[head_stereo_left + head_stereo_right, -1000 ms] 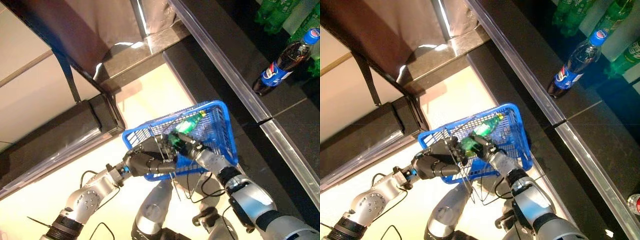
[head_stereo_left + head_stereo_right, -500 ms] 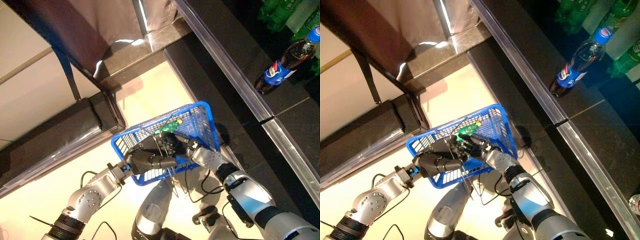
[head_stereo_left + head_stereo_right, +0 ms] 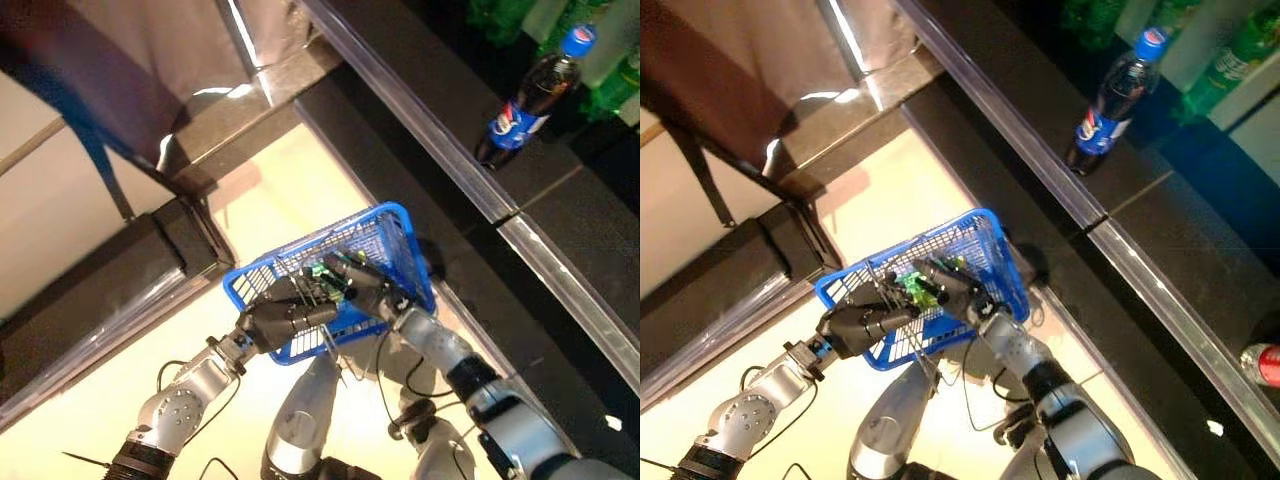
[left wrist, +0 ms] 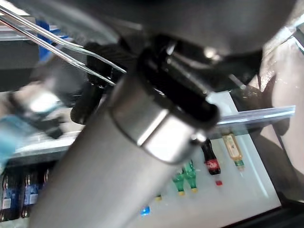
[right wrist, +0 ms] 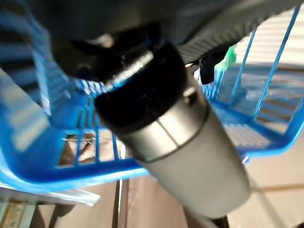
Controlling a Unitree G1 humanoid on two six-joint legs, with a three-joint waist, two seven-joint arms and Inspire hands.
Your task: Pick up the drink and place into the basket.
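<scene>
Blue basket (image 3: 400,262) hangs from the left hand (image 3: 285,318), curled round its wire handle, while the right hand (image 3: 365,292) lets go of the green drink (image 3: 325,272) inside it; a late release could tip it out.

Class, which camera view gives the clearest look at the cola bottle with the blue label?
The right eye view: the cola bottle stands there whole, cap to base, on the dark shelf. The left eye view shows it too, nearer the picture's edge. The right wrist view does not show it; the left wrist view shows only distant, small bottles.
</scene>
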